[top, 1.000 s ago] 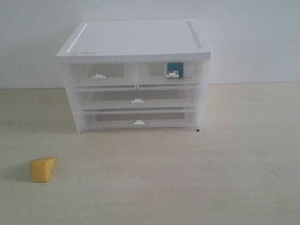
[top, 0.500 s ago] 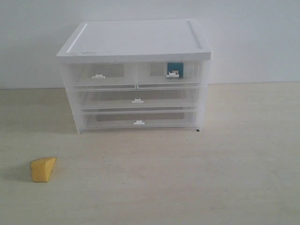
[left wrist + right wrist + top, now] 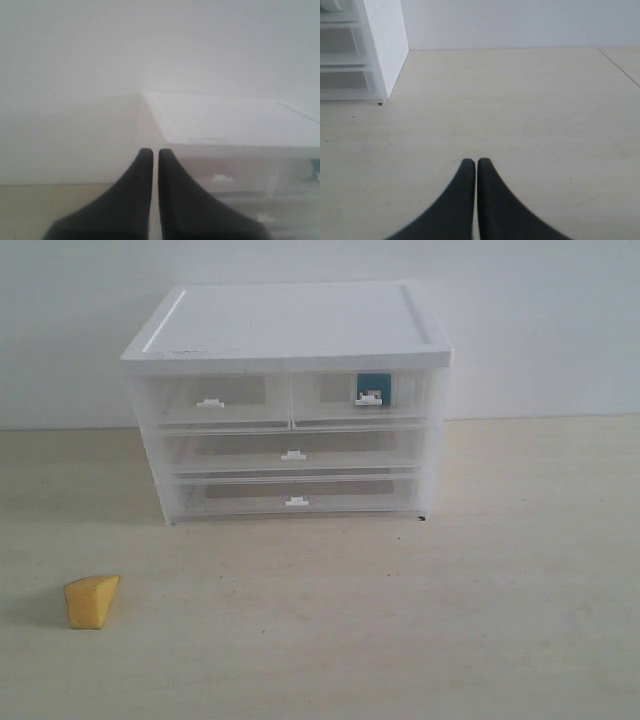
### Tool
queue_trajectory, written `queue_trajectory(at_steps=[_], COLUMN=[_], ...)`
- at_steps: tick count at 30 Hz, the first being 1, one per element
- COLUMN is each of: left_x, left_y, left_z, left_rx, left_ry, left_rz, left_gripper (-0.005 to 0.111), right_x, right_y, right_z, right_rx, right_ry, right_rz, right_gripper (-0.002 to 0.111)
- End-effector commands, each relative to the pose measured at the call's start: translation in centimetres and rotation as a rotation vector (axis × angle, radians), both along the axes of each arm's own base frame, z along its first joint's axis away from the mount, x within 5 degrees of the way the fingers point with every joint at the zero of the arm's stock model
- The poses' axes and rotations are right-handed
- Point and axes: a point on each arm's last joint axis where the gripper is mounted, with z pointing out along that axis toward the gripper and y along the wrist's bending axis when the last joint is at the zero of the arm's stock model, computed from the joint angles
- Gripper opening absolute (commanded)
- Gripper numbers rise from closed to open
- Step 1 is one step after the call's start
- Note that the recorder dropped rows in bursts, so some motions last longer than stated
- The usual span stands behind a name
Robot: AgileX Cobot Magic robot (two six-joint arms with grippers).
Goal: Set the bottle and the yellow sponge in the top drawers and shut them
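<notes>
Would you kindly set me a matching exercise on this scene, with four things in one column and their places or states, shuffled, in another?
Things:
1. bottle
2. yellow sponge
3. top left drawer
4. right gripper

Places or states:
A. jaws together, above the table
B. closed, nothing seen inside
C. on the table, apart from the cabinet
D. inside the top right drawer

Pairs: 1-D, 2-C, 3-B, 4-A.

I count one white-topped cabinet [image 3: 290,325] with four drawers total, so two top drawers [image 3: 215,400] [image 3: 330,398] and two full-width drawers [image 3: 293,450] [image 3: 295,495], plus one yellow sponge [image 3: 91,601], one bottle [image 3: 372,387], and two pincers, left pincer [image 3: 155,152] and right pincer [image 3: 472,162].
</notes>
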Motion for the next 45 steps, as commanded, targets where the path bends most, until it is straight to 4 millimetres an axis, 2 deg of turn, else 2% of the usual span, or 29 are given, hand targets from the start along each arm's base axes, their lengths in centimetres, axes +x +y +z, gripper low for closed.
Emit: queue_trajectory(at_steps=[1,15,25,30,38,39,40,41,42,43,45], left_x=[1.2,3.7,6.1,7.1,8.1,8.1,8.0,7.8,7.7,7.6,7.6], left_y=[-1.2,-5.7,-10.4,-11.3,-12.0,-12.5,-13.0,-13.6,-13.9,-14.1,-14.3], left_z=[-1.0,-5.2,-7.1,-7.9,-10.7,-11.1,-11.3,-11.5,-11.5,-11.5,-11.4], left_rx=[0.025,0.052,0.134,0.113,0.07,0.093,0.116,0.144,0.154,0.16,0.114], left_ry=[0.017,0.058,0.093,0.049,0.01,0.01,0.004,-0.008,-0.015,-0.02,-0.012], left_rz=[-0.032,-0.07,-0.068,-0.014,-0.011,-0.054,-0.109,-0.18,-0.21,-0.236,-0.25], left_gripper=[0.004,0.004,0.004,0.004,0.005,0.008,0.017,0.032,0.042,0.06,0.077], right_x=[0.0,0.0,0.0,0.0,0.0,0.0,0.0,0.0,0.0,0.0,0.0], right_y=[0.0,0.0,0.0,0.0,0.0,0.0,0.0,0.0,0.0,0.0,0.0], right_z=[-0.1,-0.1,-0.1,-0.1,-0.1,-0.1,-0.1,-0.1,-0.1,-0.1,-0.1], right_rx=[0.0,0.0,0.0,0.0,0.0,0.0,0.0,0.0,0.0,0.0,0.0], right_ry=[-0.008,-0.008,-0.008,-0.008,-0.008,-0.008,-0.008,-0.008,-0.008,-0.008,-0.008], right_rz=[0.001,0.001,0.001,0.001,0.001,0.001,0.001,0.001,0.001,0.001,0.001], right_gripper=[0.0,0.0,0.0,0.0,0.0,0.0,0.0,0.0,0.0,0.0,0.0])
